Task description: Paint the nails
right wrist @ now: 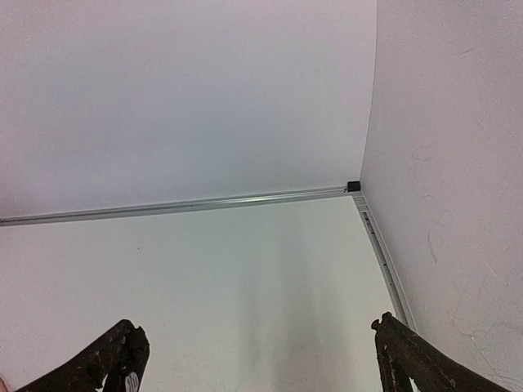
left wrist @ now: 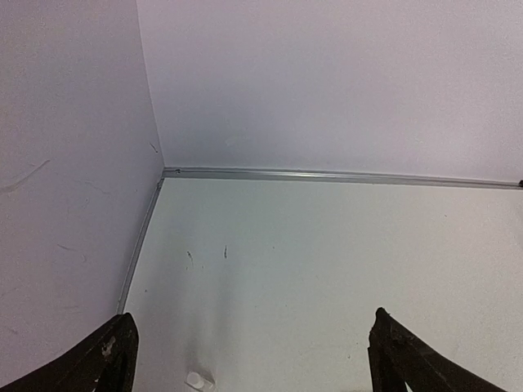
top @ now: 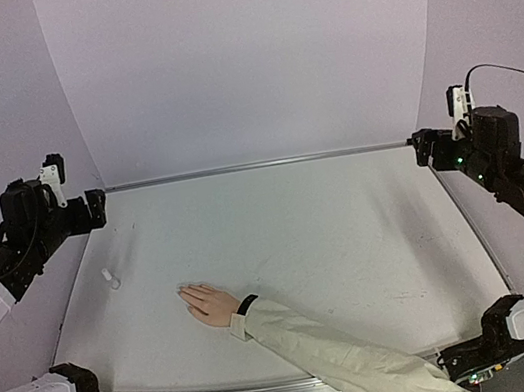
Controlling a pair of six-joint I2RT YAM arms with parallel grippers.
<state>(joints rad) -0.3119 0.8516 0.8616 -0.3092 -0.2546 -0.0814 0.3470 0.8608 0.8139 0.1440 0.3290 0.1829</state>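
Two gape empty, left hand (top: 99,208) and right hand (top: 420,146); one bottle (top: 111,277); nails (top: 182,291) uncountable.

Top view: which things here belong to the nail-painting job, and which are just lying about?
Job: nails on the hand; small white bottle, probably polish; left gripper and right gripper, both open.
Just there: black wristband, cream sleeve, table.

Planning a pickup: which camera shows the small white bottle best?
The top external view: the whole bottle sits on the table, left of the hand. The left wrist view catches only part at its bottom edge; the right wrist view misses it.
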